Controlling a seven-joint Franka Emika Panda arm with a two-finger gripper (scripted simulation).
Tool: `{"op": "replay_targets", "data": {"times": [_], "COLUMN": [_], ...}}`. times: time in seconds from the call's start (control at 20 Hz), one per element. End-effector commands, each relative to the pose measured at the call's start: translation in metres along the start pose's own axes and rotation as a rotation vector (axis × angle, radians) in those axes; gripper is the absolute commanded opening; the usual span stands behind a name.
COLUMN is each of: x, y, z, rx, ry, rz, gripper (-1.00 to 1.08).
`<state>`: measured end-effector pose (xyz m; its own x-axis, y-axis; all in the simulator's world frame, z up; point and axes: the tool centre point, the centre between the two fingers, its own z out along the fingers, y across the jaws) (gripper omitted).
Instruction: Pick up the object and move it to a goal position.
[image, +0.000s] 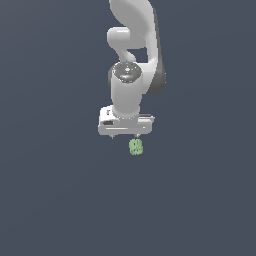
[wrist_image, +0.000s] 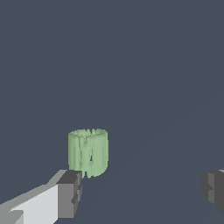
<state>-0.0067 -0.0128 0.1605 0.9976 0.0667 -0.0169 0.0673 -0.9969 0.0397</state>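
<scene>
Gripper (wrist_image: 140, 192) stands wide, holding nothing. The object (wrist_image: 88, 152), a small pale-green ridged stub, sits on the surface just beside one finger (wrist_image: 69, 194), off-centre of the gap. Judged light, rigid, uneven-skinned; best pinched across its upright flanks after recentring.

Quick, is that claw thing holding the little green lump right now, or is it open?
Gripper: open, fingers spread wide, holding nothing. The green object sits by one finger, not clamped.

The object (image: 136, 147) sits just below the gripper (image: 125, 136), toward the exterior view's right.
</scene>
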Motion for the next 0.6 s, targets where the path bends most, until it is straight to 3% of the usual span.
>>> {"op": "replay_targets", "data": {"times": [0.0, 0.55], "x": [0.0001, -0.0005], "y": [-0.0005, -0.0031], "z": [0.0, 0.0028], "rx": [0.0, 0.003], "ry": [0.0, 0.0], "rz": [-0.002, 0.056], "gripper": [1.0, 1.0]}}
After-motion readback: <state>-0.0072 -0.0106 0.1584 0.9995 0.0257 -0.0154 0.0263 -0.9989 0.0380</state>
